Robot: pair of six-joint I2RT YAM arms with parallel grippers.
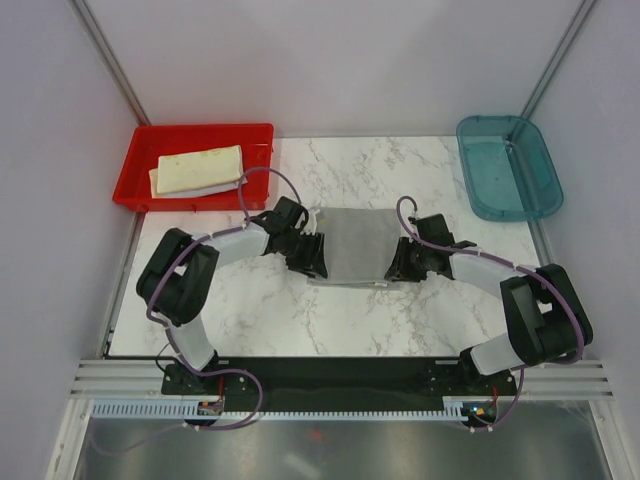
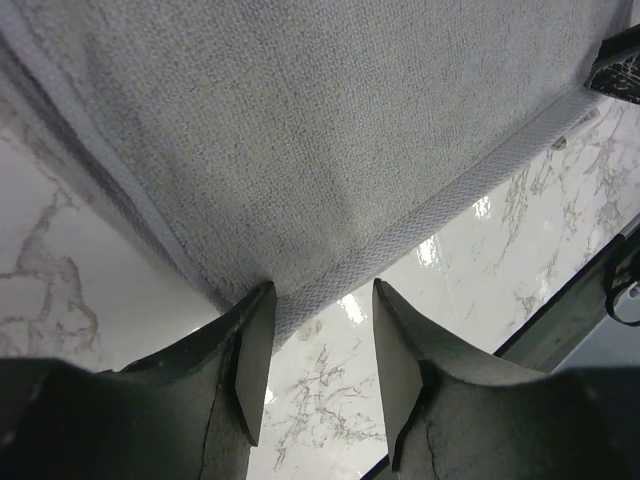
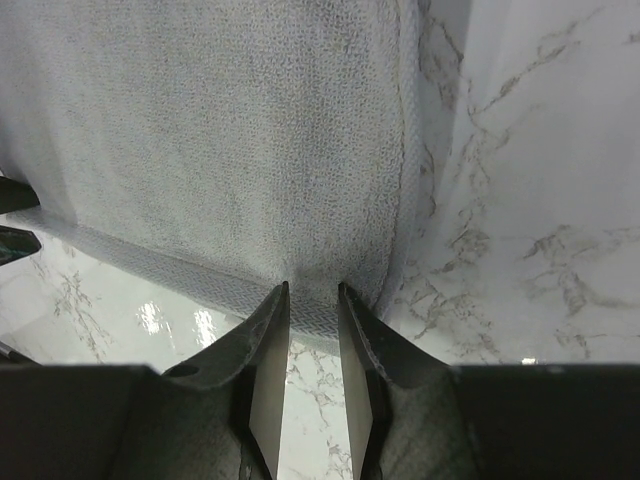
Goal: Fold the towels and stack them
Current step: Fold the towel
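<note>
A grey towel [image 1: 355, 240] lies flat in the middle of the marble table. My left gripper [image 1: 312, 255] is at its near left corner. In the left wrist view the left gripper [image 2: 320, 285] is open, with the towel [image 2: 300, 130] hem just reaching between its fingertips. My right gripper [image 1: 397, 263] is at the near right corner. In the right wrist view the right gripper [image 3: 313, 287] is narrowed on the towel [image 3: 220, 130] hem, which puckers between the tips. Folded cream-yellow towels [image 1: 198, 170] lie in a red tray [image 1: 255, 135]. The other towels are out of both wrist views.
The red tray stands at the back left. A translucent teal bin [image 1: 505, 165] stands at the back right. Grey walls enclose the table on three sides. Both arms bend inward towards the middle of the table [image 1: 350, 320].
</note>
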